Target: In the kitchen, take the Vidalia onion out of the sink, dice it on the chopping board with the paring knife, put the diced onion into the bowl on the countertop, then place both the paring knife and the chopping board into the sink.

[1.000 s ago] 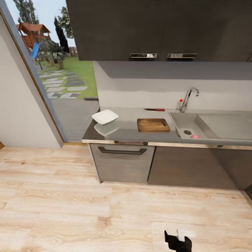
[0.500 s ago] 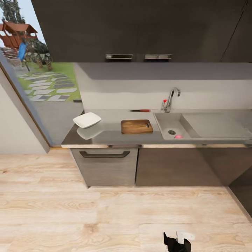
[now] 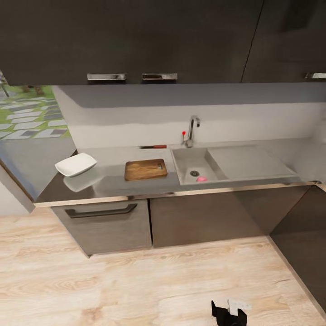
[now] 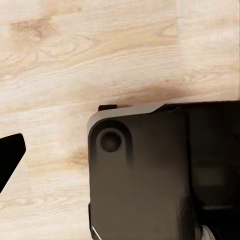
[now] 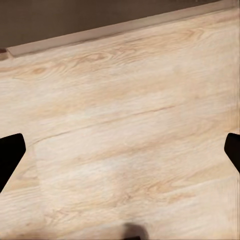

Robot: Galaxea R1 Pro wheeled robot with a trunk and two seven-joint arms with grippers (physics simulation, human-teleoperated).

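1. Three things sit along the grey countertop (image 3: 113, 183) in the head view: the white bowl (image 3: 76, 164) towards the left end, the chopping board (image 3: 146, 169) near the middle, and the paring knife (image 3: 153, 146) back by the pale wall.
2. Just right of the board lies the sink (image 3: 235, 164), chrome tap (image 3: 192, 131) with its red knob standing at the back edge.
3. Down in the basin, a small pink object, the Vidalia onion (image 3: 202, 179), rests just beside the round drain (image 3: 194, 173).
4. Board and bowl are well apart; the knife lies flat behind the board, not touching it.
5. Right gripper (image 5: 120, 150): its dark fingertips sit at opposite edges of the right wrist view, spread wide with nothing but pale wooden floor (image 5: 125, 125) between them.
6. Left gripper: one dark fingertip (image 4: 10, 155) shows over the floor beside the robot's dark base (image 4: 150, 175); spread or closed, it cannot be told.
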